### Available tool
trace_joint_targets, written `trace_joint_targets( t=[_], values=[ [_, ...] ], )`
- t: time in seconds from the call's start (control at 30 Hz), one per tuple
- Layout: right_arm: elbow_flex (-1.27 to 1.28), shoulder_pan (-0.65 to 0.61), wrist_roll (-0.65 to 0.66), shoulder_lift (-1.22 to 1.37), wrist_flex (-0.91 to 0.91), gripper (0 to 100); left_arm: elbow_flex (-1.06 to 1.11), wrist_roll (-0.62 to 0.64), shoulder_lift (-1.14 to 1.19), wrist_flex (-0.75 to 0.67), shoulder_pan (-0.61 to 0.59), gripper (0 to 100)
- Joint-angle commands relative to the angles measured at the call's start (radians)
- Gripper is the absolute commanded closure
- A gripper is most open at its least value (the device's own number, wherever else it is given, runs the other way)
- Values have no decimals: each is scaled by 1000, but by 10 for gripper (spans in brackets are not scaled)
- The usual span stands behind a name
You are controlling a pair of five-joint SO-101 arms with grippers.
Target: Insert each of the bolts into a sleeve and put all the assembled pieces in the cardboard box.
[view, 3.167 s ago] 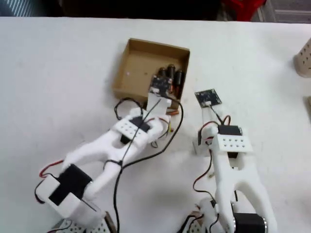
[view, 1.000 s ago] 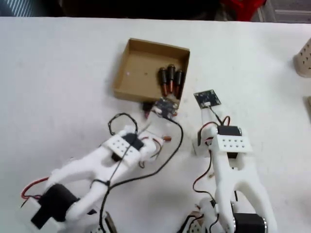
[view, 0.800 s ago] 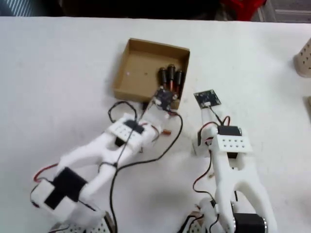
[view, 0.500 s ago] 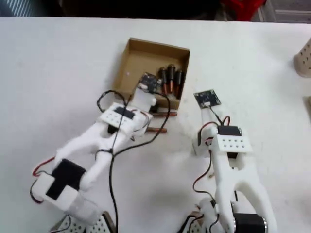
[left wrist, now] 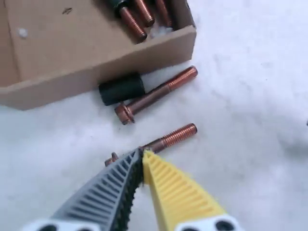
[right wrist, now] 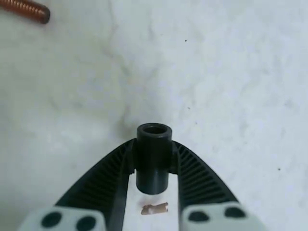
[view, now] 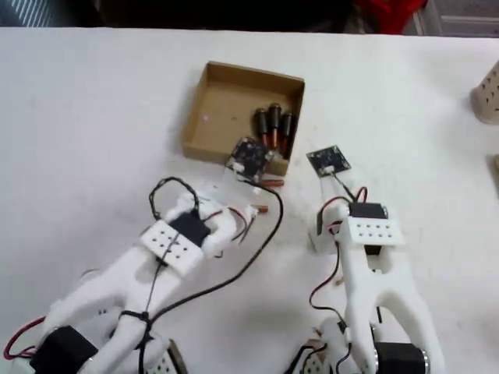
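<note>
Three finished pieces (view: 274,126) lie in the box (view: 222,117), at its right side. That part is done, and by my count two pairs are left.

The left gripper (left wrist: 143,155) hangs low over the desk (view: 93,117) in front of the box. Its fingers (left wrist: 115,178) are pressed together, with the tips on the near bolt (left wrist: 175,135), which lies flat. I cannot tell whether they grip it.

Just past it, the far bolt (left wrist: 159,92) lies against the box's outer wall, beside the loose sleeve (left wrist: 121,89) but not inside it.

To the right, the right gripper (right wrist: 153,144) pinches the held sleeve (right wrist: 154,163) upright, with the bore open on top. It looks ready for a bolt.

Both bolts need sleeving, then boxing.
</note>
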Motion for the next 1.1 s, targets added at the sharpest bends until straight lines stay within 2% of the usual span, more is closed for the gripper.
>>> trace_joint_targets(
  t=[0.0, 0.1, 0.27, 0.33, 0.47, 0.6, 0.83, 0.93, 1.07],
  values=[
    [-6, 2, 8, -33, -15, 981, -35, 107, 125, -132, -44, 977],
    [-6, 2, 8, -33, -15, 981, -112, 180, 289, -120, -48, 978],
    [-5, 2, 8, -33, -15, 981, -307, 241, 470, 98, -62, 979],
    [-5, 2, 8, -33, -15, 981, -358, 264, 515, 144, -84, 979],
    [-5, 2, 9, -33, -16, 981, -423, 298, 591, 141, -145, 979],
    [-5, -8, 11, -33, -16, 981, -471, 304, 642, 81, -197, 977],
    [-3, -13, 11, -33, -16, 981, -497, 315, 599, -20, -311, 976],
    [-3, -13, 11, -33, -16, 981, -460, 371, 518, -11, -294, 976],
    [-3, -13, 11, -33, -16, 981, -354, 370, 375, -12, -196, 976]
  ],
)
